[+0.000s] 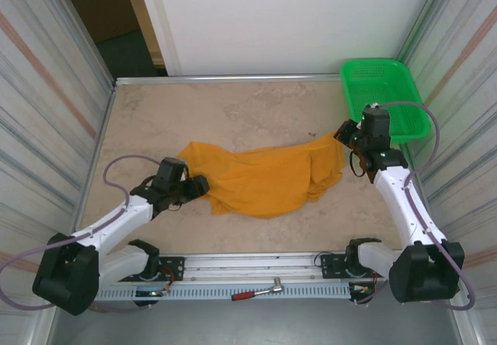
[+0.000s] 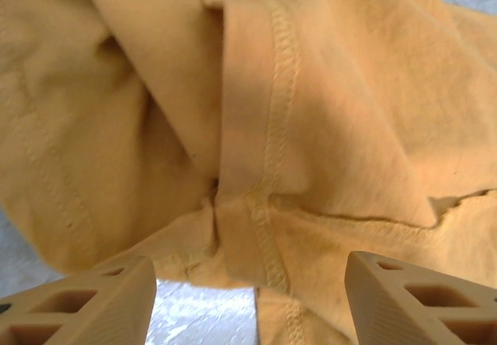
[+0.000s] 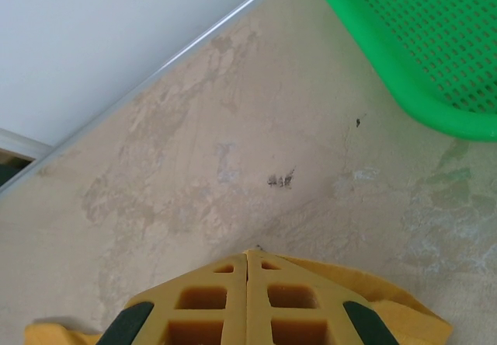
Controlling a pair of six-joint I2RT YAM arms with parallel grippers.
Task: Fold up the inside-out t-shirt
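Two hands sit at opposite ends of the inside-out t-shirt (image 1: 264,178), which lies crumpled in a long band across the middle of the table (image 1: 233,112). The left hand (image 1: 203,186) is at the shirt's left end, its fingers (image 2: 101,302) spread well apart and gripping nothing, with a stitched seam just ahead of them. The right hand (image 1: 342,137) is closed tight, pinching the shirt's right corner, near the green basket (image 1: 348,88)
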